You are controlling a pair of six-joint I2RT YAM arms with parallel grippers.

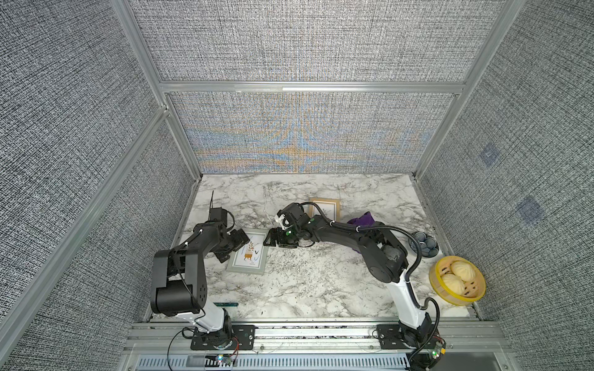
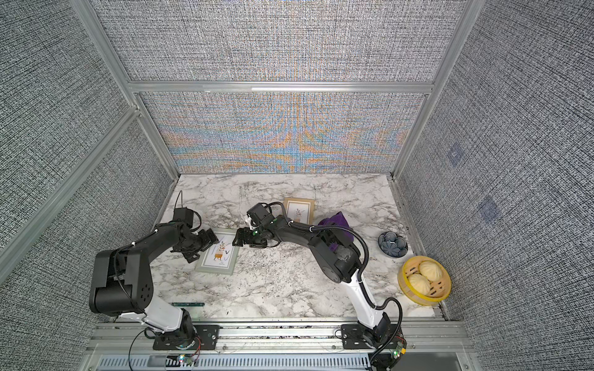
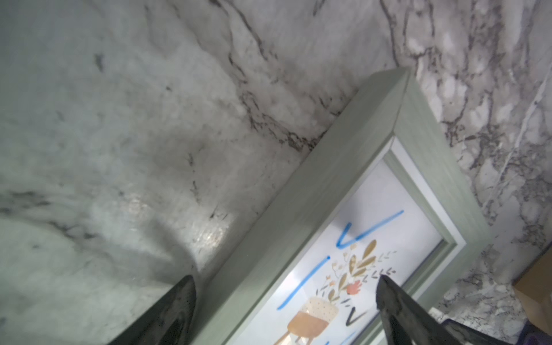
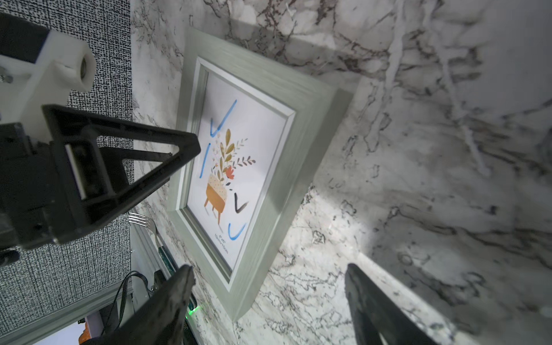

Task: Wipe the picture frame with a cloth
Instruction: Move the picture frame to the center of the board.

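Two open, empty hands, left hand (image 1: 239, 245) and right hand (image 1: 269, 240), sit by the picture frame (image 1: 248, 257), but the cloth (image 1: 364, 219) lies well apart, maybe partly under the right arm, so they might shove the frame and wipe nothing.

A grey-green picture frame (image 1: 249, 257) is laid flat on the marble table (image 1: 305, 289). It is flanked by the left gripper (image 1: 234, 247) at its left edge and the right gripper (image 1: 268, 238) at its far right corner. Farther back, a wooden frame (image 1: 325, 208) and a purple cloth (image 1: 362, 219) are partly hidden by the right arm (image 1: 353, 234).
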